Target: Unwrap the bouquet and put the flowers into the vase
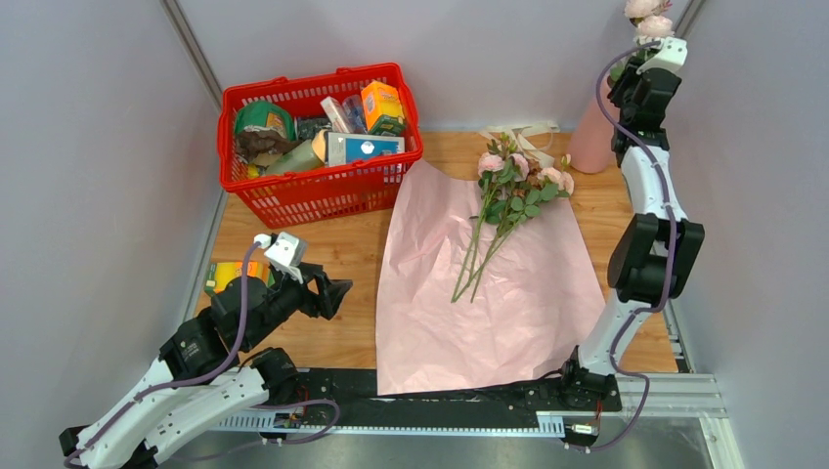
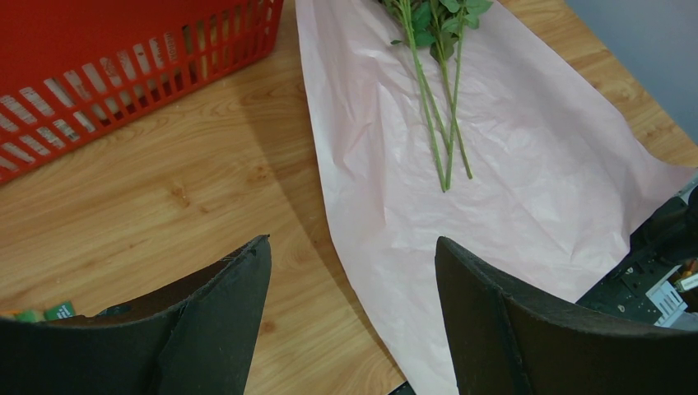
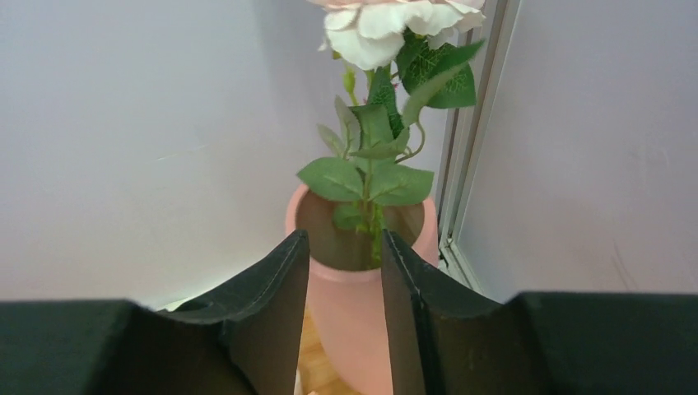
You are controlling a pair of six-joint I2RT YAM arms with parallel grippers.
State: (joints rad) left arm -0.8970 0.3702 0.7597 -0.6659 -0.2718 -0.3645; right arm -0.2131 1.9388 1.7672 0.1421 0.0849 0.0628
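The bouquet lies unwrapped: its pink paper (image 1: pixel 489 303) is spread flat on the table with several pink flowers (image 1: pixel 508 195) on its far half, stems (image 2: pixel 436 123) pointing toward the near edge. The salmon-pink vase (image 1: pixel 591 142) stands at the far right corner, and a pale rose (image 3: pixel 387 33) with a leafy stem (image 3: pixel 370 156) stands in it. My right gripper (image 3: pixel 346 239) hovers just before the vase's mouth, open, with nothing between its fingers. My left gripper (image 2: pixel 352 247) is wide open and empty, high over the wood at the paper's left edge.
A red basket (image 1: pixel 323 186) full of groceries stands at the back left. A cream ribbon (image 1: pixel 528 132) lies behind the flowers. A small green-and-yellow packet (image 1: pixel 220 276) sits by the left arm. Grey walls close in on both sides and behind.
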